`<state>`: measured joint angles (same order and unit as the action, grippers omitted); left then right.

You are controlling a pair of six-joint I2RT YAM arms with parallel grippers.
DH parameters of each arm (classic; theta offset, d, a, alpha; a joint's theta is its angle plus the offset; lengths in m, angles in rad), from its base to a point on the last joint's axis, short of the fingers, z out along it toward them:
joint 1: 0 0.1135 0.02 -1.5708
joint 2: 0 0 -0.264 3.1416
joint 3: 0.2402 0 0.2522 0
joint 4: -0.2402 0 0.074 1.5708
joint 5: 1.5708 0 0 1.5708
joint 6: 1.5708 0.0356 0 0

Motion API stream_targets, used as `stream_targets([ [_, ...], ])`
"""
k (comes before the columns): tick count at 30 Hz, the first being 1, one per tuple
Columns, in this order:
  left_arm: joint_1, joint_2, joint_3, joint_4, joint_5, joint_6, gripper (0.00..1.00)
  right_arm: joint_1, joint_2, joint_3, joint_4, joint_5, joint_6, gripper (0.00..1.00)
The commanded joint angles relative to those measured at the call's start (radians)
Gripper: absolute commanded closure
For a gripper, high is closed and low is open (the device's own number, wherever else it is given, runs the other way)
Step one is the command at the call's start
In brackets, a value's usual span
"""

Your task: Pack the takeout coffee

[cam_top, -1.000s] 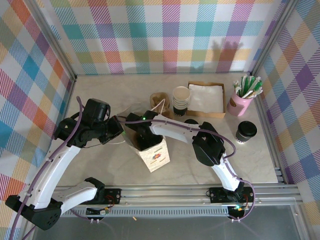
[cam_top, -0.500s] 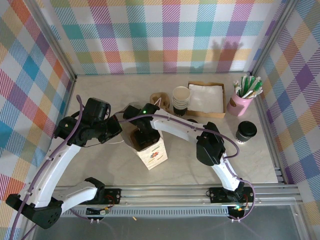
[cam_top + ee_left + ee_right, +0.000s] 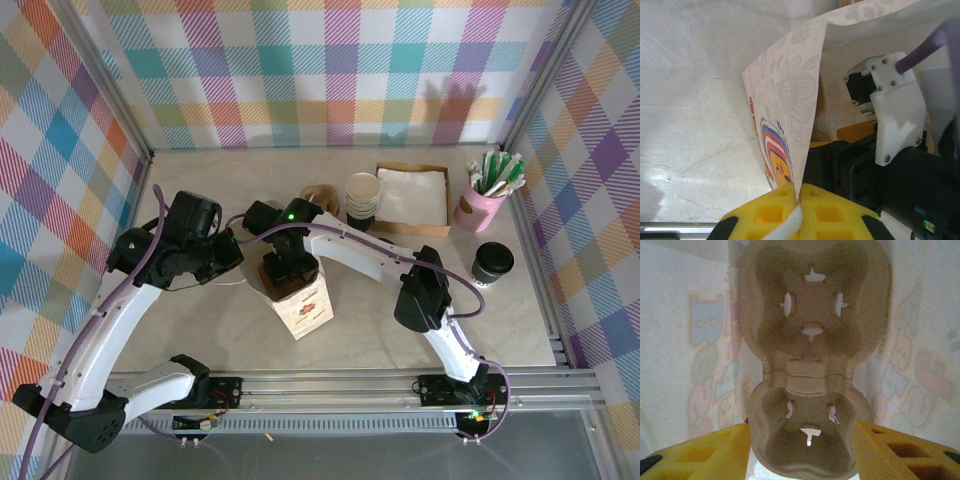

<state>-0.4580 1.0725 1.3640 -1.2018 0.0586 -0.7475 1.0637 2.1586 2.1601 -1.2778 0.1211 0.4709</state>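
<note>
Paper bag [image 3: 308,308] stands at centre of the table [image 3: 500,330], mouth open. Inside it lies a pulp carrier [image 3: 812,340] with 2 empty wells, its near well between the open jaws of the right claw [image 3: 802,455]. The left claw [image 3: 799,200] is clenched on the bag's rim. The takeout coffee [image 3: 492,262], lidded, stands outside the bag at right, well apart. Upper right: a pink cup [image 3: 480,208] holds packets.

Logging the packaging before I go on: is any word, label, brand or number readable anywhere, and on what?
None can be read.
The white paper bag: a colourful picture print, no legible letters.
The green-and-white sachets in the pink cup: too small to read.
The brown pulp cup carrier: blank.
The dark grey paper cup with black lid: no legible marking.
</note>
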Motion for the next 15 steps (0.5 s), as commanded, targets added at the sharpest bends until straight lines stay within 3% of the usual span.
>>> stream_targets([
  [1,-0.006,0.027,0.023,-0.046,-0.023,0.036,1.00,0.032,-0.095,0.046,0.042,-0.045,-0.011,0.45],
  [15,-0.006,0.055,0.049,-0.070,-0.043,0.070,1.00,0.055,-0.199,0.050,0.097,0.002,-0.011,0.45],
])
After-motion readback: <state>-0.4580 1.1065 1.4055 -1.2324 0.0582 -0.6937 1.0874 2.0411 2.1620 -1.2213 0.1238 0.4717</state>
